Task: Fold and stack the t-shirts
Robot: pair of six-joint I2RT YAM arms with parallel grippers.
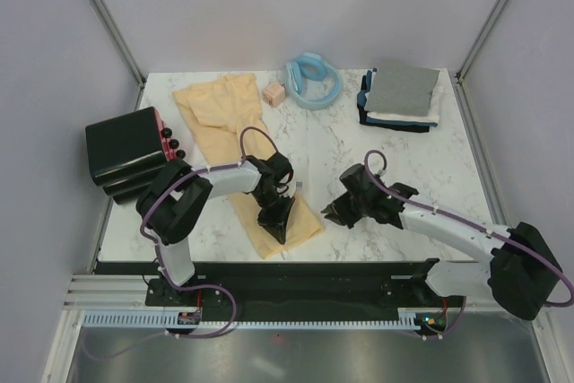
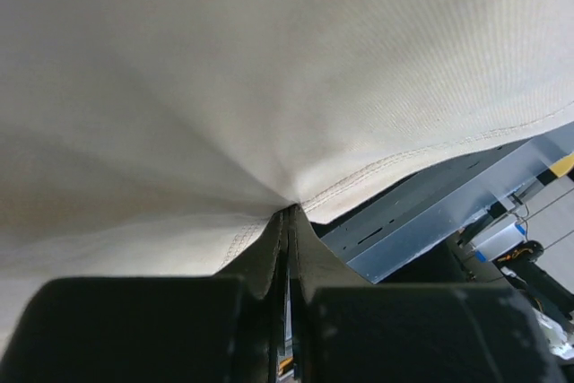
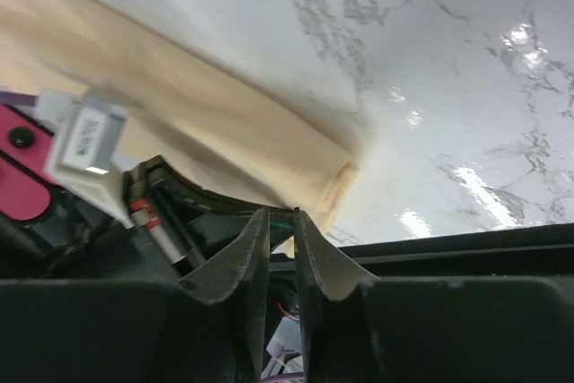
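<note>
You have four t-shirts in view. One pale yellow-cream t-shirt lies in a long narrow strip on the worktop, running from 11 o'clock down toward 6 o'clock. The other three are folded in one stack at 1 o'clock: the grey t-shirt on top, the white t-shirt under it, and the dark navy t-shirt lowest.

One light blue ring sits at 12 o'clock, with one small peach cube just beside it at its 9 o'clock. One black box stands at the 9 o'clock edge; you can't see inside it.

Your left pincer is clamped tight on the yellow-cream shirt's hem at its near end. Your right pincer, at 3 o'clock from the left one, shows a slim gap between its fingers with nothing in it. The shirt's corner lies just past its tips.
</note>
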